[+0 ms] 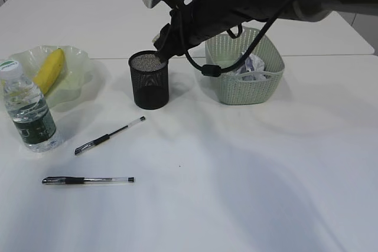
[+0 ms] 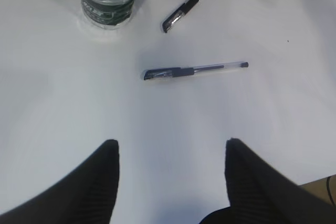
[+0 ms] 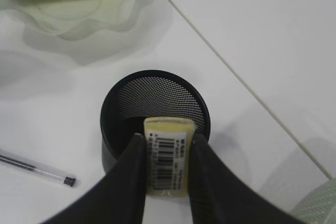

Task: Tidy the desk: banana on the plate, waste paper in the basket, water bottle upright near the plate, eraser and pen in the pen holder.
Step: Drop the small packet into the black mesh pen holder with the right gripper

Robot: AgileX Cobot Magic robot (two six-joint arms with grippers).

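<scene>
One right arm's fingers [image 3: 165, 182] pinch eraser [image 3: 168, 161] over pen holder [image 3: 121, 108].

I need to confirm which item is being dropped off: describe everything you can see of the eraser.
The eraser is a small rectangular block, pale yellow at its exposed end, wrapped in a white paper sleeve printed with a black barcode and small text. It is clamped between the two dark fingers of the right gripper, one finger pressing each long side. It hangs directly above the open mouth of the black mesh pen holder, not yet inside, touching nothing but the fingers. In the exterior view the arm hides all but a pale end of it.
</scene>
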